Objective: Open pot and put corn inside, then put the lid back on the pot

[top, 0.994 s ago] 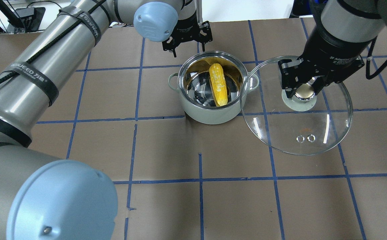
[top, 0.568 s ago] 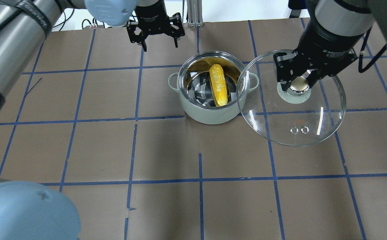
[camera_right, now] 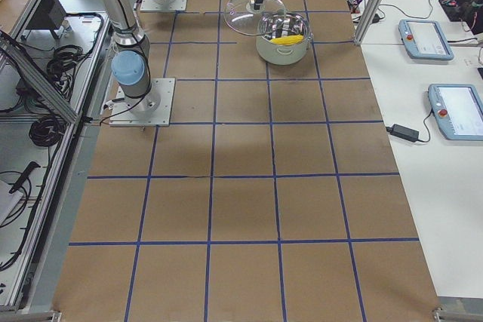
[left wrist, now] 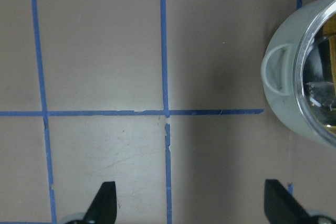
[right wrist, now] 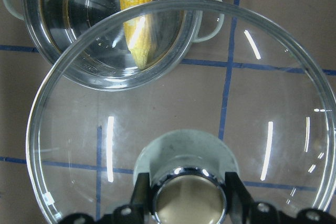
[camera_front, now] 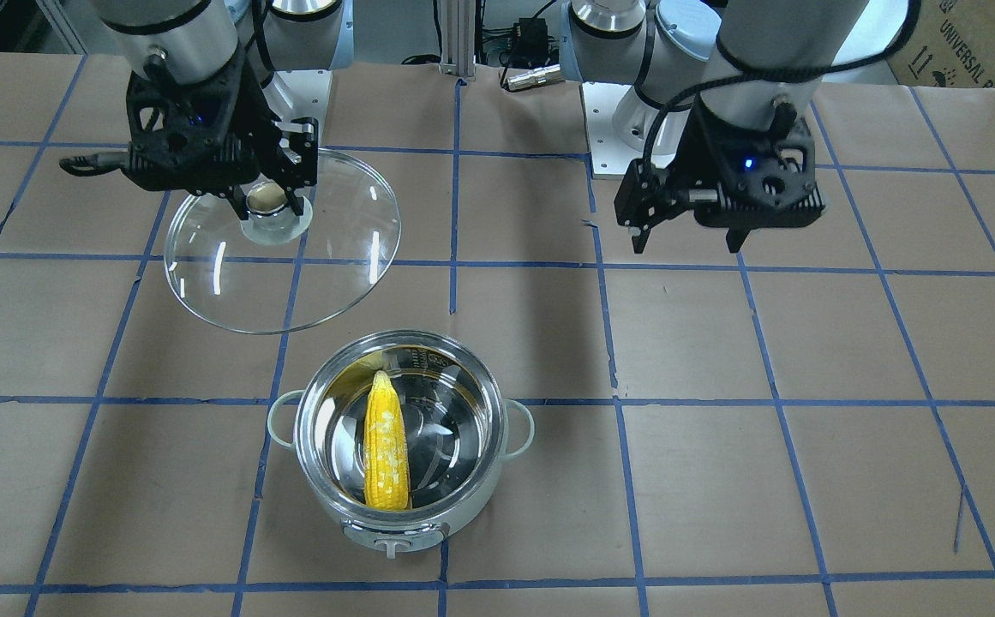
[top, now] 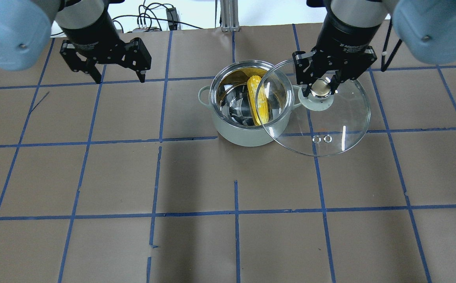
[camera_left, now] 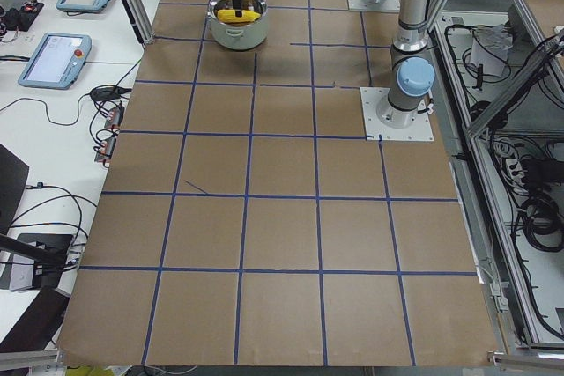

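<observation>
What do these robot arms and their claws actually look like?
The left arm and right arm are thick silver-grey tubes with rounded pale-blue joint caps. Black cables run along them. The wrists are black, with small white lettering on the right one and a tiny blue light on each. The left gripper and right gripper are black, with two angular fingers.

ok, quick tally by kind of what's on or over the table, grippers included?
pot: 1
corn: 1, lying inside the pot
lid: 1, off the pot, held up by its knob
grippers: 2, left gripper open and empty, right gripper shut on the lid
Total: 5
</observation>
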